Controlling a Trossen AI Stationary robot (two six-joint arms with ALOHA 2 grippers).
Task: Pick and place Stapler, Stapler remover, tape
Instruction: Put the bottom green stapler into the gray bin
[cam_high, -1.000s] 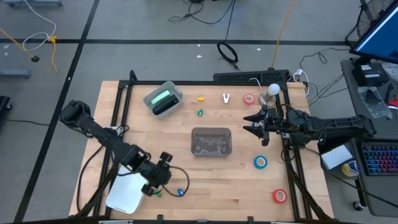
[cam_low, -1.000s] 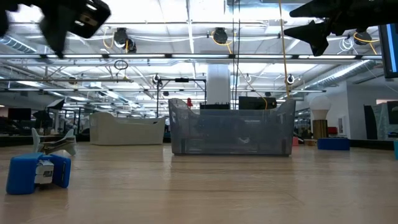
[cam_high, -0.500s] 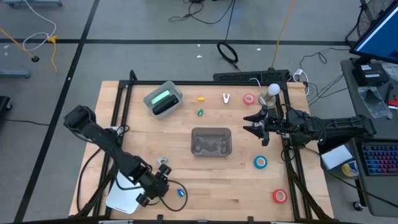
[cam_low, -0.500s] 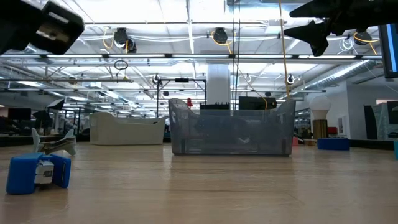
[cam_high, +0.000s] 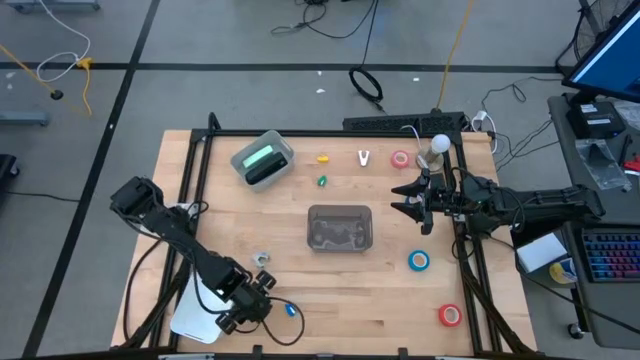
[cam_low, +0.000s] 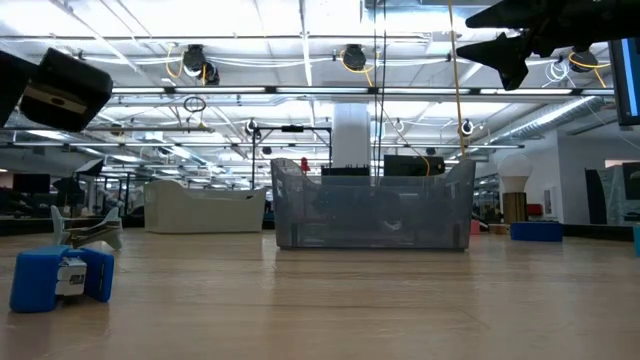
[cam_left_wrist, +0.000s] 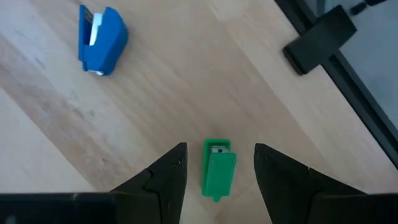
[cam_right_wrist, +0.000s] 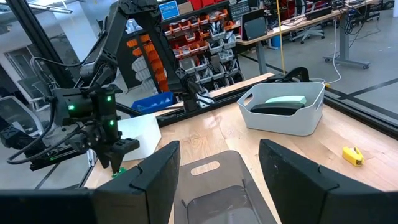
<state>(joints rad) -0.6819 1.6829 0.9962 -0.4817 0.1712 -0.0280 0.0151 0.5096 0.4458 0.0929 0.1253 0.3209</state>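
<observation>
My left gripper (cam_high: 249, 312) is open near the table's front edge, its fingers either side of a small green object (cam_left_wrist: 217, 169) that lies flat on the wood; I see no touch. A small blue object (cam_left_wrist: 101, 41) lies just to the right of it (cam_high: 291, 310). The mint-green stapler (cam_high: 262, 157) lies in a white bin (cam_high: 283, 150) at the far left. A white V-shaped staple remover (cam_high: 364, 157) and a red tape roll (cam_high: 400, 159) lie at the far edge. A blue roll (cam_high: 418, 261) and a red roll (cam_high: 449, 315) lie at the right. My right gripper (cam_high: 408, 199) hovers open and empty right of the clear bin (cam_high: 339, 228).
A white sheet (cam_high: 203, 312) lies at the front left beside my left arm. A small grey piece (cam_high: 261, 259) lies on the wood behind my left gripper. Small yellow (cam_high: 322, 157) and green (cam_high: 322, 181) pieces lie beyond the clear bin. A dark frame borders the table.
My left gripper has gone toward the table's near edge and down, and now stands over the small green object. My right arm has kept still.
</observation>
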